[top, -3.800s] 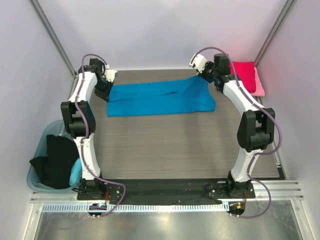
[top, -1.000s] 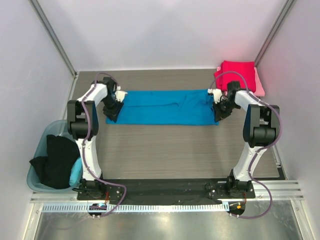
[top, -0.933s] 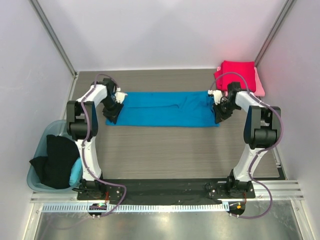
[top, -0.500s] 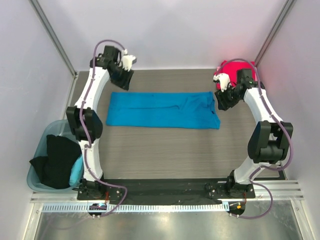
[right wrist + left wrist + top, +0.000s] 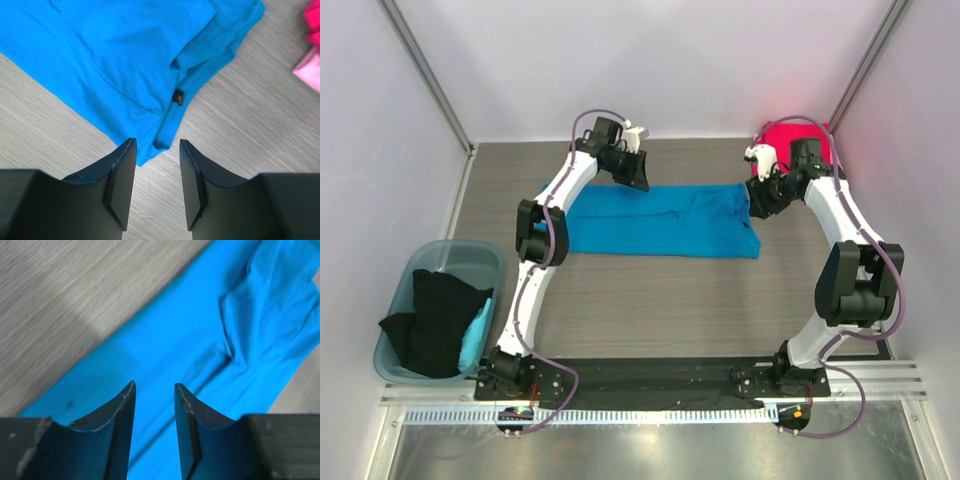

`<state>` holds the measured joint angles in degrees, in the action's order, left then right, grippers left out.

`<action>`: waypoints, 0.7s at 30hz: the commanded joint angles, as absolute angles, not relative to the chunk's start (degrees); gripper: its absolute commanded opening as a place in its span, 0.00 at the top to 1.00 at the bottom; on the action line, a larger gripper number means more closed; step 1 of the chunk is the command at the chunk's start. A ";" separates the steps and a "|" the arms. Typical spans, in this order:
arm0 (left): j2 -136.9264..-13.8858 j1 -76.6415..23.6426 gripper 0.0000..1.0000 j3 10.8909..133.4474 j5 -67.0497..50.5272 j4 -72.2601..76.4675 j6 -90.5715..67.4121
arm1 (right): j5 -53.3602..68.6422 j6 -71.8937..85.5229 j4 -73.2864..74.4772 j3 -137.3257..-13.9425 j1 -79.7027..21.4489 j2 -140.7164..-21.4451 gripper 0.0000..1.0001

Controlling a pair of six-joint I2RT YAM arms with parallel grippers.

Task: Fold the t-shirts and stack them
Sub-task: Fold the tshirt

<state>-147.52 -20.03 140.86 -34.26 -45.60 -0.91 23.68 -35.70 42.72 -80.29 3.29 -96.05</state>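
Here the bright blue t-shirt (image 5: 670, 220) lies flat on the far half of the table (image 5: 670, 300) as one long band running left to right, its right end closer to the right edge. Its long edges are fairly straight. The near right corner comes to a small point, and a few soft creases run along its length. In the right wrist view that end shows overlapping layers, a doubled hem and a small dark tag (image 5: 176, 96). The left wrist view shows a rumpled ridge where a fold puckers.

The left gripper (image 5: 636, 180) hangs over the band's far edge near its middle, fingers apart and holding nothing. The right gripper (image 5: 760, 196) hovers at the band's right end, its fingers likewise apart and empty.

A folded crimson t-shirt (image 5: 785, 132) sits in the far right corner on a pale pink t-shirt (image 5: 307, 67). A black t-shirt (image 5: 435, 320) drapes over the teal tub (image 5: 485, 250) off the left edge.
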 commanded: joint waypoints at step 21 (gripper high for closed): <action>-159.52 -28.21 0.54 150.03 -41.40 -18.45 -17.23 | 22.06 -34.63 40.43 -74.36 1.06 -97.65 0.55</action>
<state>-159.85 -30.22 148.14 -42.52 -19.59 -17.82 22.39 -34.76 40.75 -75.09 1.61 -99.31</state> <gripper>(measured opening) 0.451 0.452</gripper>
